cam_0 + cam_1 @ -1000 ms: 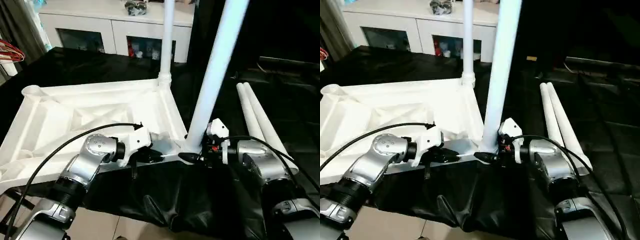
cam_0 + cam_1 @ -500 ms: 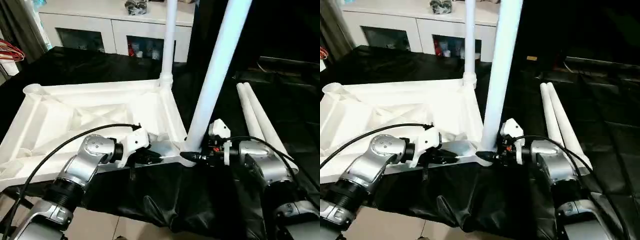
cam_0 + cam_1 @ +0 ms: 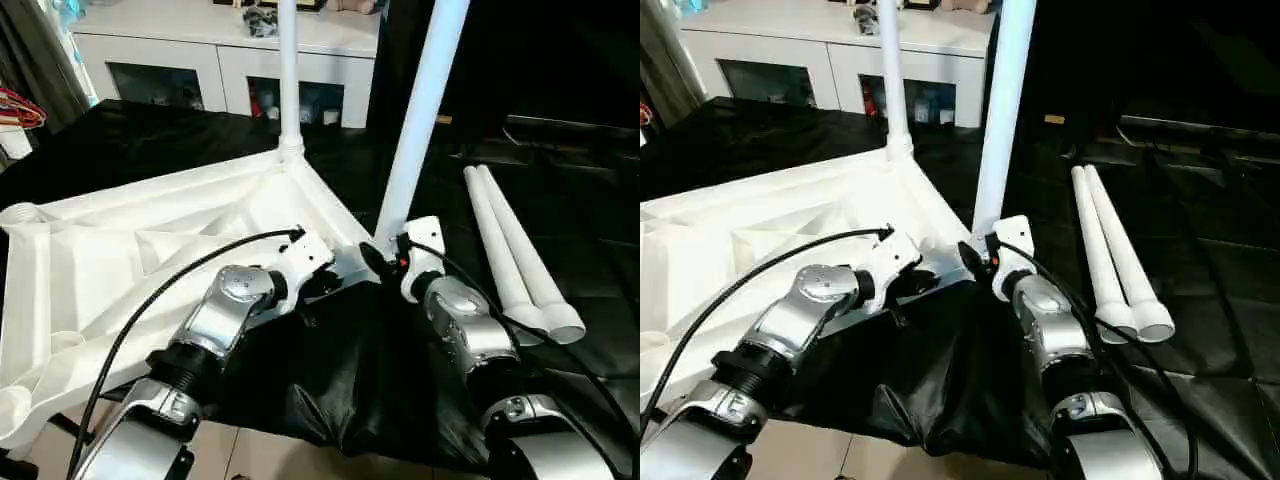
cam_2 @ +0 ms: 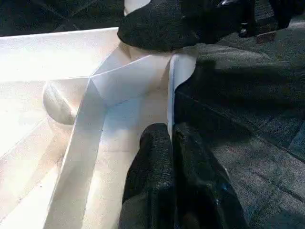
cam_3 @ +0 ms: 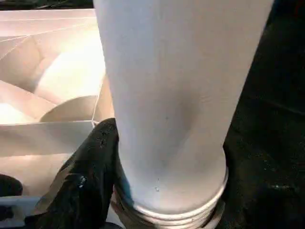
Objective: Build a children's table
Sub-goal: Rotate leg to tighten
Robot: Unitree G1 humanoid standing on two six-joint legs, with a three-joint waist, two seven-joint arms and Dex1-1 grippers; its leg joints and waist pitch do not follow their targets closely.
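Note:
The white tabletop (image 3: 150,250) lies upside down on black cloth, ribbed underside up. One white leg (image 3: 288,80) stands in its far corner socket. A second upright leg (image 3: 420,100) stands at the near right corner. My right gripper (image 3: 372,258) is shut around this leg's base, one black finger (image 5: 90,176) pressed against the tube. My left gripper (image 4: 170,138) is shut on the tabletop's thin near rim (image 3: 345,272), just left of that corner. Two loose legs (image 3: 510,250) lie side by side on the cloth to the right.
A white cabinet with glass doors (image 3: 220,55) stands behind the work. The black cloth (image 3: 330,380) hangs over the near table edge, with bare floor below. An open corner socket (image 3: 20,213) is at the tabletop's left. A red hanger (image 3: 20,105) shows at far left.
The tabletop has turned: its near right corner, with the held leg, has swung away from me, and the far leg has moved left. Both arms have reached further forward, still gripping.

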